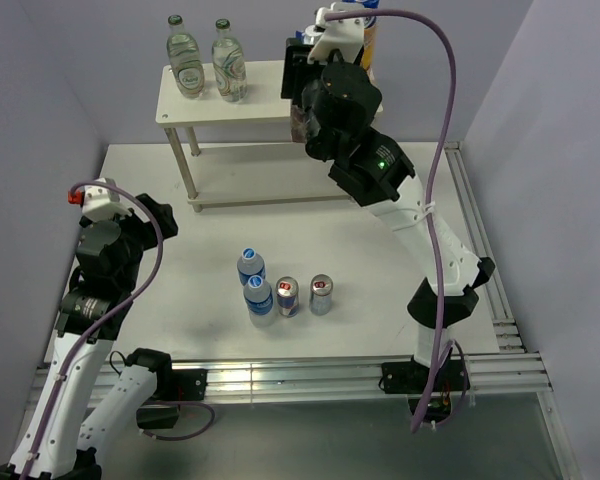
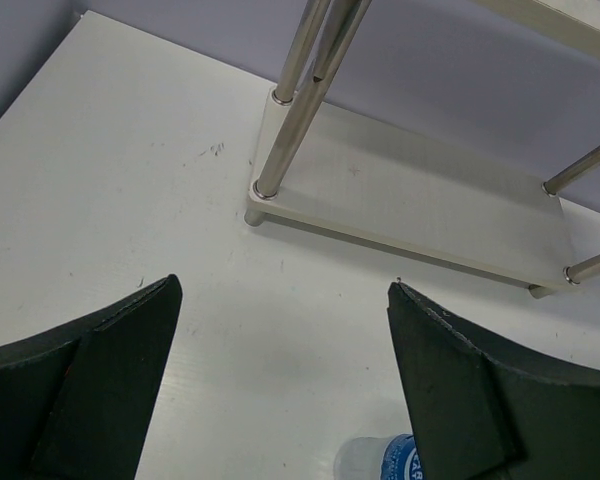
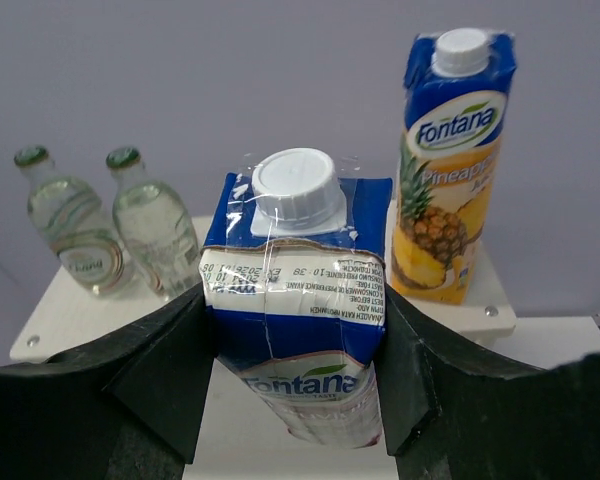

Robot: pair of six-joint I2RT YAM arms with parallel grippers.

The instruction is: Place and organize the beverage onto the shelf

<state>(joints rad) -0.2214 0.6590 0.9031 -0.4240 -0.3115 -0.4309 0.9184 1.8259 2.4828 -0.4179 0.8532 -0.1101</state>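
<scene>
My right gripper (image 3: 295,378) pinches a small blue juice carton (image 3: 295,300) with a white cap, one finger on each side, in front of the top board of the shelf (image 1: 260,95). Its base is not on the board. The cream-white shelf stands at the table's (image 1: 380,250) 12 o'clock edge. On its top board, two glass bottles (image 3: 75,225) stand towards 9 o'clock and a tall pineapple juice carton (image 3: 448,170) towards 3 o'clock, behind the held carton. My left gripper (image 2: 290,370) hangs spread wide and empty at the table's 9 o'clock side, facing the shelf's lower board. Near 6 o'clock stand two small water bottles (image 1: 254,282) and two cans (image 1: 305,295).
</scene>
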